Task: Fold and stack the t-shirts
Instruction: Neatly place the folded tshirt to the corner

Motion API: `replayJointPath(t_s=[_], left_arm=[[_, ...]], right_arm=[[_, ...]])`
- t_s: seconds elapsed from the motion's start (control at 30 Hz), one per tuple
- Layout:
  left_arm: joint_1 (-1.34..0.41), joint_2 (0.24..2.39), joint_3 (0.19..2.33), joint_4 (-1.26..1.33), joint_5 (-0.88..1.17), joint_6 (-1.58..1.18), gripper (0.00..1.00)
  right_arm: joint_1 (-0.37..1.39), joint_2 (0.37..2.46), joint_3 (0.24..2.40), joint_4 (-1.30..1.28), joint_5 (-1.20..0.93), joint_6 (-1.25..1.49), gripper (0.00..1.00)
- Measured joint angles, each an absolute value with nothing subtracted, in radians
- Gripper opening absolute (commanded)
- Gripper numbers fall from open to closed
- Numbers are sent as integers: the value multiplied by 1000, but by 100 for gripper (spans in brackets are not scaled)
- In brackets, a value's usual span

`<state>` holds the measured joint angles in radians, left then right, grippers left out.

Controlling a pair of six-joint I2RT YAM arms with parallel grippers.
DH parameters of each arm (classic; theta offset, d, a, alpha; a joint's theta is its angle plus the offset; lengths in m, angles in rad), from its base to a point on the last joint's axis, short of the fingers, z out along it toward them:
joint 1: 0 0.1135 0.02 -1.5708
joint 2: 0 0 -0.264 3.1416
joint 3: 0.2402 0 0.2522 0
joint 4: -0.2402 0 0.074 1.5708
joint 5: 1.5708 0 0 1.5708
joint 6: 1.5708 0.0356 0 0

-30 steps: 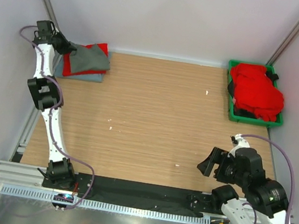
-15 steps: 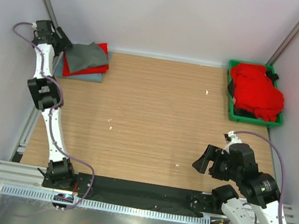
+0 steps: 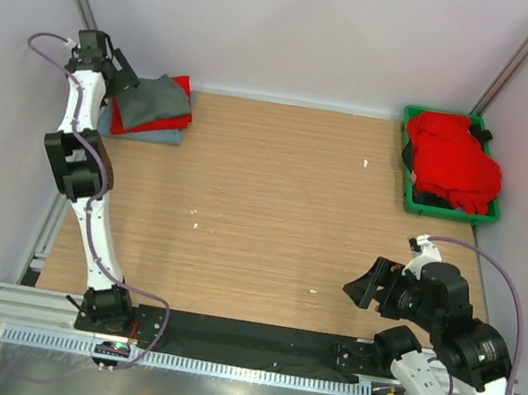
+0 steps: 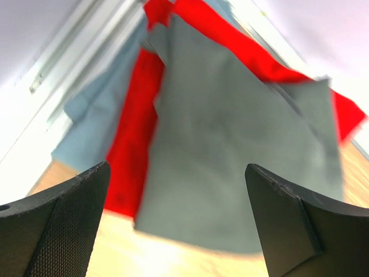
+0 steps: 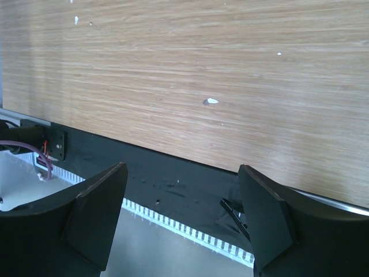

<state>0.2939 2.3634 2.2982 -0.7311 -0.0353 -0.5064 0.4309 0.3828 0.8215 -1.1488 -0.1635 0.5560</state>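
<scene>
The t-shirts lie in two places. At the far left corner a folded stack has a charcoal grey shirt [image 3: 155,100] on top, a red one [image 3: 159,125] under it and a pale blue-grey one [image 3: 153,135] at the bottom. My left gripper [image 3: 119,80] hangs open just left of the stack, holding nothing. In the left wrist view the grey shirt [image 4: 230,144], the red one [image 4: 130,144] and the blue-grey one [image 4: 95,121] fill the space beyond the open left gripper [image 4: 177,184]. More red shirts [image 3: 453,160] are heaped at the far right. My right gripper [image 3: 371,282] is open and empty over the table's near right edge.
The red heap sits in a green plastic bin [image 3: 441,213] at the far right corner, with something dark under it. White walls close in the wooden table [image 3: 274,199]. The right wrist view shows the table's front edge [image 5: 173,167] and a slotted cable duct [image 5: 190,231] below.
My left gripper has opened and let go of the grey shirt, which now rests flatter on the stack; the gripper drew back slightly. The right arm shifted only a little.
</scene>
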Motion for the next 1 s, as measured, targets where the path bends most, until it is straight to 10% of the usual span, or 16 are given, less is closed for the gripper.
replayJointPath(t_s=[1.0], left_arm=[[292,2090,1732,-601,59,-621,66]], right_arm=[[431,253,854,-1277,-166,555,84]])
